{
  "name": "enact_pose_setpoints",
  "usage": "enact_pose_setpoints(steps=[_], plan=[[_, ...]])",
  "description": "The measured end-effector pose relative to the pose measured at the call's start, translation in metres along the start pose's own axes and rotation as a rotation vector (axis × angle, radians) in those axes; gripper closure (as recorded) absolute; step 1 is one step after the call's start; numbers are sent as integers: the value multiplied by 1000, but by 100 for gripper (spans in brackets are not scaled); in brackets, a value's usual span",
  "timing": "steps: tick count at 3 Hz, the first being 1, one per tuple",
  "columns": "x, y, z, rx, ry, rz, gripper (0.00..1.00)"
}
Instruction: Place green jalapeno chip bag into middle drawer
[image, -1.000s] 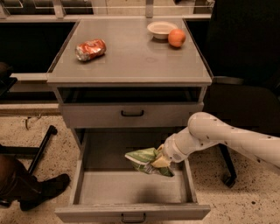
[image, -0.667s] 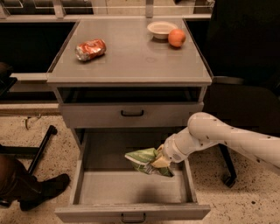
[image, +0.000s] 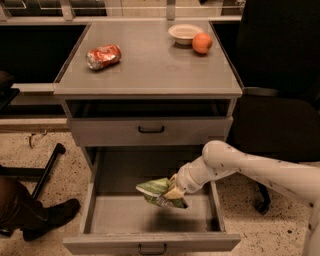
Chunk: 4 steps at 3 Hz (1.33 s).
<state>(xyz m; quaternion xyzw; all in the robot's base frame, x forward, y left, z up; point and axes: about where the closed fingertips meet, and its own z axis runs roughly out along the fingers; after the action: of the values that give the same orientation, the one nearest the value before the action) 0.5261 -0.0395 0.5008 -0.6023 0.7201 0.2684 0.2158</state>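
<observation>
Our gripper (image: 173, 192) is pinched on the right end of the green jalapeno chip bag (image: 155, 188). It hangs inside the open middle drawer (image: 120, 216), below the front edge of the bench (image: 150, 75) and a little toward its front right corner. The bag juts left from the jaws, crumpled and roughly level. A dark shadow lies on the drawer floor under it, so we judge it to be clear of the floor and carried, not resting. Holding it by one end keeps the wrist beside the load, and the bag's free bulk faces the bare middle of the box, where it has room to drop.

The wrist is angled down and to the left, already below the line of the drawer's right wall. Behind it the white arm (image: 250, 167) climbs to a bent joint just outside that wall, then runs off to the right, low and nearly level. We take it that this reach comes in from the side because the shallower drawer (image: 150, 131) above sits only slightly open under the front edge and leaves little room overhead.

On the bench top, a crushed red can (image: 103, 56) lies toward the left edge. A pale bowl (image: 184, 33) and an orange (image: 202, 43) sit just beside each other near the back right corner, all well apart from the work. To us, the remaining step looks like letting go.
</observation>
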Motion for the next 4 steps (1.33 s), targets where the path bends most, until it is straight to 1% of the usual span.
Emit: enact_pose_setpoints(steps=[1,2,3,4], plan=[[11,-7,47,-15,-7,-11,100],[17,-13,72,26,6,-14,100],[28,-19,86,65,16,34,100],[35,-27,104,41,-6,43,100]])
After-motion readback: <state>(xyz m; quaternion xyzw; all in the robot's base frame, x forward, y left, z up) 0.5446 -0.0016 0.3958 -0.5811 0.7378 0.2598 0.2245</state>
